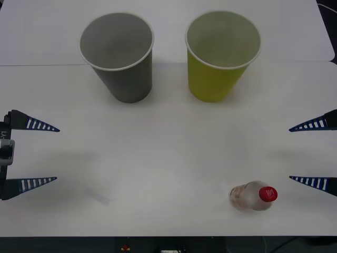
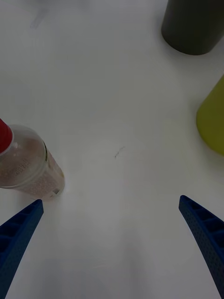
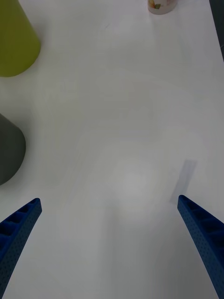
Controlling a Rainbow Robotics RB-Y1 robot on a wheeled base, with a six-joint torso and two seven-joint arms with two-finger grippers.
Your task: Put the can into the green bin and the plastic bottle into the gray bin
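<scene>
The plastic bottle (image 1: 253,196) is standing upright on the white tabletop (image 1: 168,158), near the front edge on the robot's right, with its red cap (image 1: 268,194) pointing up. In the right wrist view the plastic bottle (image 2: 29,168) is showing its clear body and speckled label just beside one blue fingertip, apart from it and not touching. In the left wrist view only the bottle's base (image 3: 162,5) is peeking in at the far edge.

Farther back, the two bins are standing upright side by side, slightly apart, with their pale rims facing up. The green bin (image 1: 221,55) is sitting on the robot's right of the pair, well behind the bottle; the gray bin (image 1: 120,55) is sitting on the left. What can be seen of both insides is looking empty.

The right gripper (image 1: 313,153) is hovering at the right edge of the tabletop, its jaws spread wide and holding nothing, the nearer finger lying close to the bottle's cap. The left gripper (image 1: 32,154) is waiting at the left edge, well apart from the bottle, its jaws likewise spread wide around bare tabletop. A faint pale smear (image 1: 100,197) is showing on the tabletop near the left gripper.
</scene>
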